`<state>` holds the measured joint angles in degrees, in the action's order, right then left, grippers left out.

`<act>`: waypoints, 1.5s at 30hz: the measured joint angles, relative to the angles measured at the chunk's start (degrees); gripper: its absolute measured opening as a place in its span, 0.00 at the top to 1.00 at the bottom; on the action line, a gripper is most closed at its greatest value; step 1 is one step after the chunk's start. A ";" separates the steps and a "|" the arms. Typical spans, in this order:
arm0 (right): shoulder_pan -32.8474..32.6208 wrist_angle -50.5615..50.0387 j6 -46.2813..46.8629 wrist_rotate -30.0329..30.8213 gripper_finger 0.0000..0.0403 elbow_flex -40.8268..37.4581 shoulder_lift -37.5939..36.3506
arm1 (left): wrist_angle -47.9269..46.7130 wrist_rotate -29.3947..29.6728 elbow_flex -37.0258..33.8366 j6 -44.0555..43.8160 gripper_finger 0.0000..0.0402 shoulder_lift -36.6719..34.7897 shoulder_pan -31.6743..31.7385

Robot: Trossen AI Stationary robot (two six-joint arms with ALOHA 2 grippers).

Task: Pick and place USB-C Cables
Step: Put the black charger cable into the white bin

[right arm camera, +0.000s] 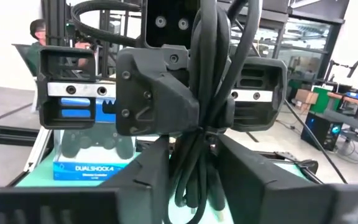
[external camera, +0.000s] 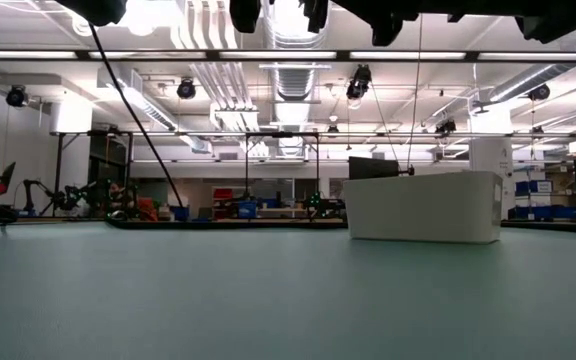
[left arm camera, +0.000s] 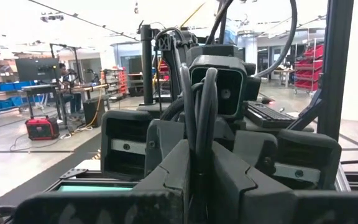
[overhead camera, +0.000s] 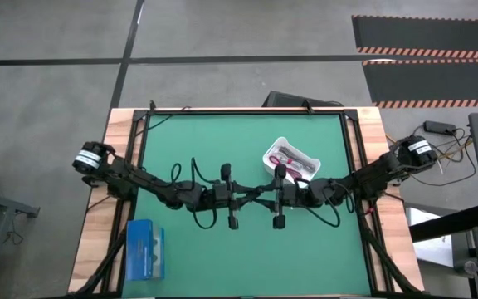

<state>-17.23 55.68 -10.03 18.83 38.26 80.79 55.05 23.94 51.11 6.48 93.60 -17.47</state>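
Both arms meet high over the middle of the green table. Between them a black USB-C cable bundle [left arm camera: 199, 118] stands upright, also in the right wrist view [right arm camera: 197, 106]. My left gripper [overhead camera: 249, 198] is shut on it from the table's left, and my right gripper [overhead camera: 264, 198] faces it and closes on the same bundle. A magenta-red cable [overhead camera: 287, 158] and other pale cables lie in the white tray [overhead camera: 307, 154], which is just beyond the grippers, a little to their right. My left gripper pinches the black bundle [left arm camera: 199, 158] between its two fingers, level, from the table's left, fingers across it. The bundle stands upright, clear of the table. My right gripper has a finger [right arm camera: 148, 180] on each side of the bundle's lower part [right arm camera: 194, 183], not yet shut, level from the right.
A flat blue box [overhead camera: 145, 249] lies at the table's near left corner and shows beyond the grippers in the right wrist view [right arm camera: 87, 167]. The white tray [external camera: 423, 205] stands on the mat. Black wires loop from both arms. People stand far off in the room.
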 joint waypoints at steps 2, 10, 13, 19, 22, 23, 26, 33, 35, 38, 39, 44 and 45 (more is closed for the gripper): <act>0.00 -0.03 -0.18 0.00 0.76 0.00 0.00 | 0.00 0.00 0.00 -0.02 0.94 0.00 0.00; -0.02 -0.86 -0.31 0.07 0.88 0.00 -0.04 | -0.37 0.16 -0.14 -0.09 0.94 0.00 -0.09; -0.02 -0.98 -0.23 0.08 0.88 -0.02 -0.04 | -0.23 0.14 -0.37 -0.22 0.92 0.00 -0.09; 0.02 -1.56 -0.04 0.31 0.89 -0.02 -0.02 | -0.05 -0.38 -0.78 -2.55 0.80 0.00 -0.04; 0.02 -1.78 -0.04 0.47 0.90 -0.02 0.00 | -0.13 -0.52 -0.81 -3.17 0.72 0.00 -0.07; 0.04 -1.84 -0.04 0.51 0.91 -0.02 0.00 | -0.13 -0.55 -0.81 -3.17 0.70 0.00 -0.11; 0.04 -2.14 -0.03 0.50 0.92 -0.02 0.00 | -0.13 -0.52 -0.81 -3.17 0.63 0.01 -0.15; 0.04 -4.53 0.66 0.74 0.92 -0.02 -0.53 | -2.90 -0.42 -0.90 -3.13 0.53 -1.30 -0.15; 0.04 -6.20 1.11 0.79 0.92 -0.02 -1.45 | -5.52 -0.24 -0.92 -3.13 0.52 -2.97 -0.15; 0.04 -9.43 2.08 1.15 0.92 0.05 -3.22 | -10.94 -0.20 -0.92 -3.12 0.51 -5.33 -0.17; 0.03 -11.62 2.94 1.88 0.92 0.40 -3.89 | -13.04 -0.20 -0.92 -3.13 0.51 -6.17 -0.20; 0.06 -28.38 7.48 3.93 0.92 4.96 -7.50 | -21.64 -0.02 -0.94 -3.11 0.51 -10.32 -0.20; 0.07 -32.00 8.34 3.92 0.92 6.27 -8.05 | -23.24 -0.02 -0.94 -3.10 0.51 -11.05 -0.20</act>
<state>-17.17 23.68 -1.69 22.75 44.53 72.75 31.81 23.92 50.17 3.38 82.56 -17.67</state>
